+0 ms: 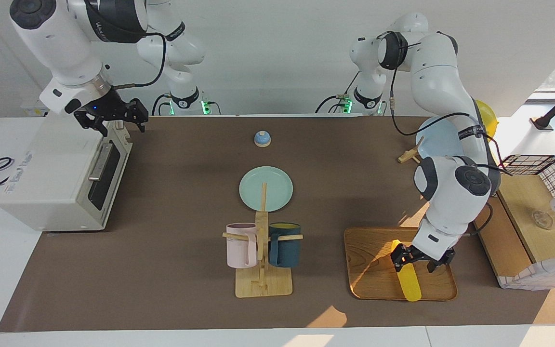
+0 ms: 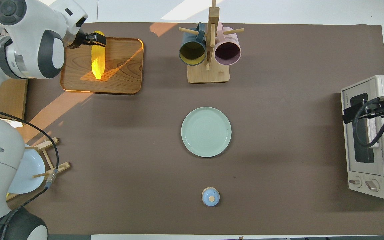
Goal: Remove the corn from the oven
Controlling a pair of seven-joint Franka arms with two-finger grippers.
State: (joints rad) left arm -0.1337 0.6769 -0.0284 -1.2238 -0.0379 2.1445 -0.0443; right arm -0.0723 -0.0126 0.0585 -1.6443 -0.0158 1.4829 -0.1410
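Note:
The yellow corn [image 1: 410, 284] lies on a wooden tray [image 1: 374, 270] at the left arm's end of the table, far from the robots; it also shows in the overhead view [image 2: 98, 61]. My left gripper [image 1: 416, 260] is open just over the corn's end, one finger on each side, and shows in the overhead view [image 2: 92, 38] too. The white oven [image 1: 51, 178] stands at the right arm's end with its glass door [image 1: 106, 173] shut. My right gripper [image 1: 113, 120] hovers over the oven's top front edge [image 2: 347, 115].
A mug rack [image 1: 262, 282] holds a pink and a dark blue mug. A green plate [image 1: 266, 189] lies mid-table, and a small blue knob [image 1: 262, 139] sits nearer the robots. A light blue plate on a wooden stand [image 1: 434, 142] and a wire-and-wood basket [image 1: 542, 166] are at the left arm's end.

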